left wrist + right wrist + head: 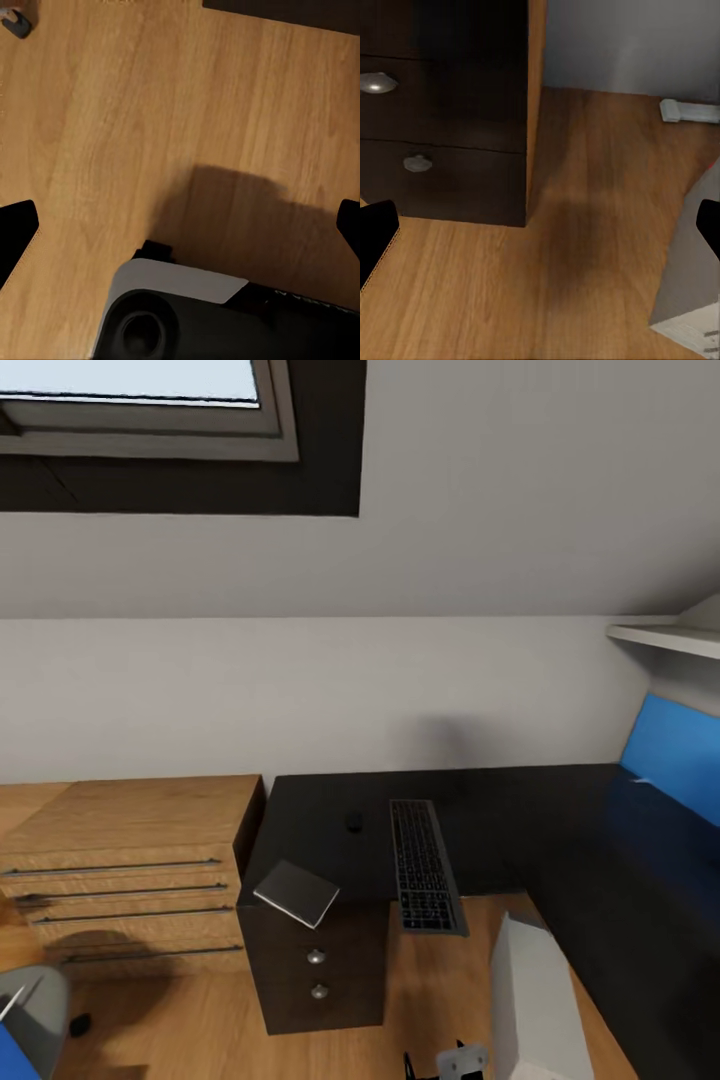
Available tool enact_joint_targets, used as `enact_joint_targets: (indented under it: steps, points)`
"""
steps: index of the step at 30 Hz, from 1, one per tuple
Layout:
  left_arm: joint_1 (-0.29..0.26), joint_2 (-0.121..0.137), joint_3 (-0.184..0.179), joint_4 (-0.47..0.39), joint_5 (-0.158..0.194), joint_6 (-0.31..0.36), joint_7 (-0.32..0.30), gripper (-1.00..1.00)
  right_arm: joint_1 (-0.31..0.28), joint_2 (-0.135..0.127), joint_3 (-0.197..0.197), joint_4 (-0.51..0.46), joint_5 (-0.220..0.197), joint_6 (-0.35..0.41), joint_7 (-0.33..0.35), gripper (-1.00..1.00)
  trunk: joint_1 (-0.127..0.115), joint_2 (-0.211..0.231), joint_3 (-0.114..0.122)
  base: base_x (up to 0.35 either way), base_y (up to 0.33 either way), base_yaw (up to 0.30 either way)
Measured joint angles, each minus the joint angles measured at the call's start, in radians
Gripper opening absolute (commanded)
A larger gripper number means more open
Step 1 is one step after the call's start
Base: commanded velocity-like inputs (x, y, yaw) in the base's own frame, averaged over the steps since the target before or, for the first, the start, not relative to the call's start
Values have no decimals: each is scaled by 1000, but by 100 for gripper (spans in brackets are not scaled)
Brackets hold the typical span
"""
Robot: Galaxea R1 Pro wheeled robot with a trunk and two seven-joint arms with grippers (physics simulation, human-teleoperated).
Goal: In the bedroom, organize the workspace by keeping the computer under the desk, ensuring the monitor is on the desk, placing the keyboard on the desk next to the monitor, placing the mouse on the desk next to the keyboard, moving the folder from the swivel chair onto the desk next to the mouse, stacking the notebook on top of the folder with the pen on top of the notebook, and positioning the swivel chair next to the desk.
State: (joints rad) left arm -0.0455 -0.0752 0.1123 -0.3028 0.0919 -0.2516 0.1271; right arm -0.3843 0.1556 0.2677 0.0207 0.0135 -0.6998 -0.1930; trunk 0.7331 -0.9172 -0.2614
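The black desk (320, 830) runs along the wall and turns down the right side. On it the keyboard (426, 866) lies lengthwise, its near end over the edge. The small dark mouse (353, 822) sits left of it. The notebook (296, 892) rests on the desk's front left corner. On the floor at lower right stands the grey computer (535, 1000), also in the right wrist view (690, 277). At bottom left are the swivel chair (32, 1010) and a blue sliver of the folder (12, 1060). The monitor is out of view. My left gripper (180, 225) hangs open over bare floor. My right gripper (540, 232) is open, facing the desk drawers (442, 112).
A light wooden drawer unit (130, 860) stands left of the desk. A long blue panel (668, 748) leans at the right under a white shelf (665, 637). A white flat object (688, 111) lies on the floor by the wall. My own base (225, 315) is below the left gripper.
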Motion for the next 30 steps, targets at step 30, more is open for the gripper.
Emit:
enact_joint_targets:
  steps: [30]
  points:
    - [0, 5, 41, 3, 31, -2, 4, 100, 0, 0, 1, 0, 32, -6, 2, 100, 47, -84, -32, 22, 66, -49]
